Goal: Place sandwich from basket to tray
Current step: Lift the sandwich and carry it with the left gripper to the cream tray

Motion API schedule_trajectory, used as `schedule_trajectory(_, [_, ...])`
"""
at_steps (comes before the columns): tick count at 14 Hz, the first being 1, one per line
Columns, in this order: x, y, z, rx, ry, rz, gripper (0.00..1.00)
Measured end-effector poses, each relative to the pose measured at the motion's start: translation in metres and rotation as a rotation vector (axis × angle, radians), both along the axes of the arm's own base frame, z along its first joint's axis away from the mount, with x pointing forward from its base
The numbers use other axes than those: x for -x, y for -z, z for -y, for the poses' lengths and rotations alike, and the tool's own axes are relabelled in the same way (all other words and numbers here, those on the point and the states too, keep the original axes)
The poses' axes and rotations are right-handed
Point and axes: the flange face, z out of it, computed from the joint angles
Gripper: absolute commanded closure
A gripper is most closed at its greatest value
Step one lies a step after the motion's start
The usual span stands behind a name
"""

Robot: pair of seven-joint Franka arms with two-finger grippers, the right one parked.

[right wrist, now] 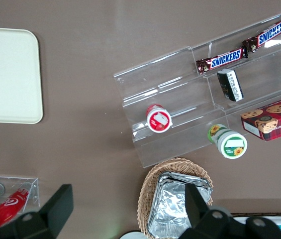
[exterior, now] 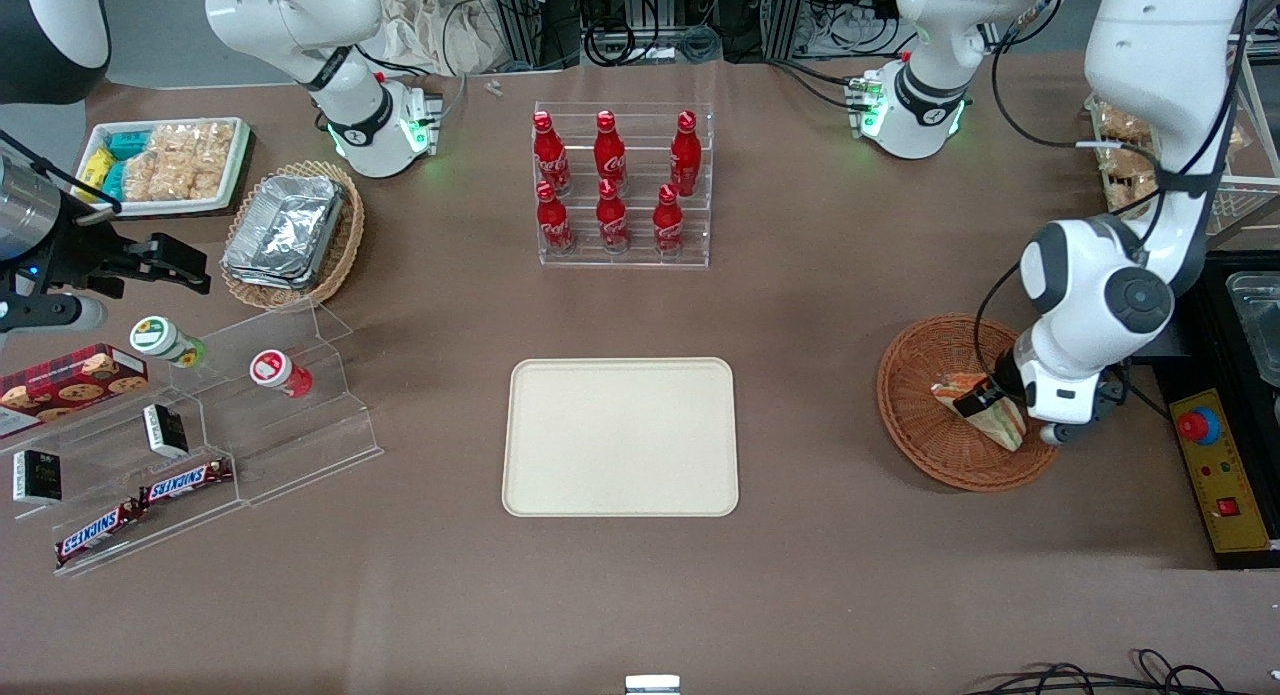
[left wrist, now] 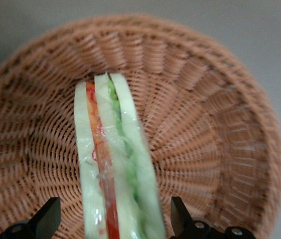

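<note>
Wicker basket (left wrist: pixel 220 124) cradles the sandwich (left wrist: pixel 113 159), lengthwise between the fingers of our spread claw (left wrist: pixel 114 219), untouched.

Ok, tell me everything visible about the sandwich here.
The sandwich is a triangular wedge of pale bread with orange-red and green filling layers, in clear glossy wrap. It stands on edge inside the round wicker basket, resting on its woven floor. The gripper is open, one finger either side of it, not yet touching.
</note>
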Motion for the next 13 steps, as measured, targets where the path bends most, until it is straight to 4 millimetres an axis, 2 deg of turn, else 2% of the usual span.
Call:
schedule_trajectory(1, [0.000,0.006,-0.002,0.001,-0.008,-0.006,1.00])
schedule_trajectory(6, [-0.010,-0.007,-0.003,-0.001,-0.024,0.024,1.00])
schedule_trajectory(7, [-0.012,-0.017,-0.003,-0.003,-0.021,0.039,1.00])
schedule_trajectory(8, [-0.016,-0.035,0.002,-0.005,-0.011,0.050,1.00])
schedule_trajectory(9, [-0.019,-0.059,0.016,-0.003,0.014,0.051,1.00])
schedule_trajectory(10, [-0.020,-0.086,0.044,0.005,0.060,0.051,1.00])
schedule_trajectory(11, [-0.017,-0.110,0.086,0.017,0.132,0.060,1.00])
schedule_trajectory(12, [-0.010,-0.125,0.136,0.032,0.214,0.071,1.00])
schedule_trajectory(13, [0.002,-0.130,0.186,0.045,0.297,0.078,1.00])
